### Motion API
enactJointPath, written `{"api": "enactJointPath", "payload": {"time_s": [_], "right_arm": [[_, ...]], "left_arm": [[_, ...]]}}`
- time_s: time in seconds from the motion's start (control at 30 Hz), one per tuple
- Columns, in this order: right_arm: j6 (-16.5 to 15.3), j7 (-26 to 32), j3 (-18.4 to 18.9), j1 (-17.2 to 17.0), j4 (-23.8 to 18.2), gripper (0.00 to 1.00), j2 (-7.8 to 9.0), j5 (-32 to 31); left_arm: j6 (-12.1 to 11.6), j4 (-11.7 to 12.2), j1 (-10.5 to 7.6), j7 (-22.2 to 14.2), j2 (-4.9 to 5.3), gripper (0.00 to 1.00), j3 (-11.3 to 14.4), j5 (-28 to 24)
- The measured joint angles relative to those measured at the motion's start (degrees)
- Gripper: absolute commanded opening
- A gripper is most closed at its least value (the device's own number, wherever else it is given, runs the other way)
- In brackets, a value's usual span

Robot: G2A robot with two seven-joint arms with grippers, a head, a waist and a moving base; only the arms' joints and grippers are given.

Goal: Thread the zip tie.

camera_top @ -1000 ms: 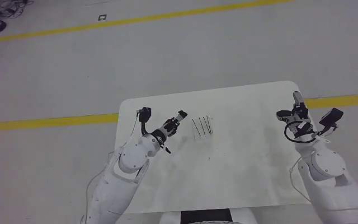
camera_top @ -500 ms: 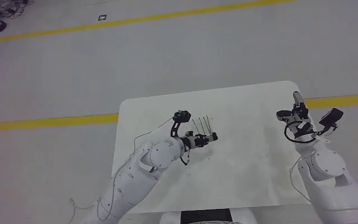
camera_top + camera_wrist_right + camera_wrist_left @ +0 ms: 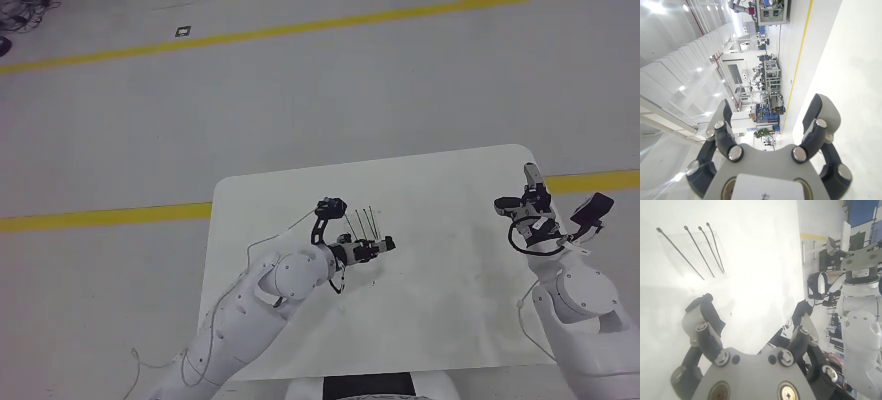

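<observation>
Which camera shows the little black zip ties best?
The left wrist view. The four zip ties lie there side by side on the table, each with its head plain to see. The top view shows them as faint short lines beside the left gripper. The right wrist view looks off at the hall.

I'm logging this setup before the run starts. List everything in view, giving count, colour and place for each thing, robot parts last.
zip ties: four, black, lying side by side on the table, apart from both claws.
table: one, white, in front of the robot.
floor lines: two, yellow, on the pale floor beyond and beside the table.
left claw: one, grey and black, open and empty, over the table close to the zip ties.
right claw: one, grey and black, open and empty, at the table's right edge.
</observation>
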Motion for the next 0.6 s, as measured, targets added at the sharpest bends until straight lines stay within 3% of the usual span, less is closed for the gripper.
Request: {"api": "enactJointPath", "payload": {"time_s": [0.17,0.33,0.4,0.6], "right_arm": [[0.00,0.00,0.00,0.00,0.00,1.00,0.00,0.00],[0.00,0.00,0.00,0.00,0.00,1.00,0.00,0.00],[0.00,0.00,0.00,0.00,0.00,1.00,0.00,0.00],[0.00,0.00,0.00,0.00,0.00,1.00,0.00,0.00]], "left_arm": [[0.60,3.18,-5.48,1.74,-2.04,1.00,3.82,-1.07],[0.58,10.93,-9.73,-0.02,-4.49,1.00,6.01,-4.28],[0.58,12.47,-10.07,-0.18,-4.79,1.00,5.98,-5.47],[0.58,12.15,-10.02,-0.11,-4.74,1.00,5.94,-5.28]]}}
